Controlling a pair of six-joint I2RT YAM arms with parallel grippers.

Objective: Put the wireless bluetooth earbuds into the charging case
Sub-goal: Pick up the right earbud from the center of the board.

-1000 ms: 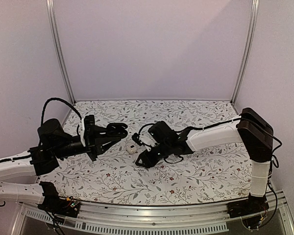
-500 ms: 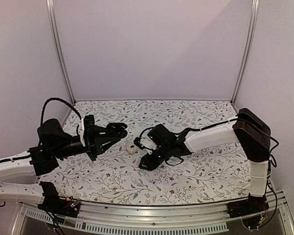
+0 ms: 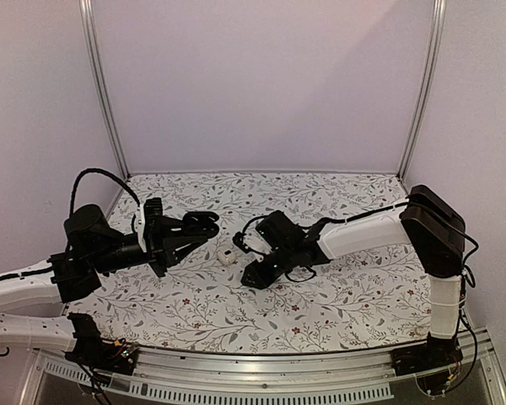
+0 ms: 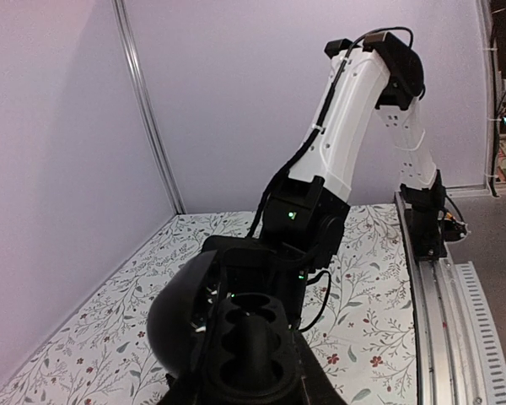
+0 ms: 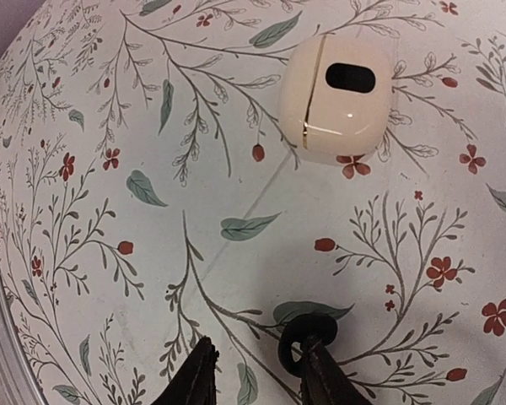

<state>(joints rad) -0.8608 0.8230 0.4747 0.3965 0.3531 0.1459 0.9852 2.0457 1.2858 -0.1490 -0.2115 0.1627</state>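
Right end effector [image 5: 257, 346] lower, jaws narrower yet apart at earbud [image 5: 319, 322]; left end effector [image 3: 194, 229] around charging case [image 4: 244, 354]

Cream case [image 5: 336, 101] on floral tablecloth [image 5: 152, 253]

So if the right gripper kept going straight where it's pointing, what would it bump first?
The right gripper would probably meet the tiny black earbud at its fingertip first; the cream case lies farther on.
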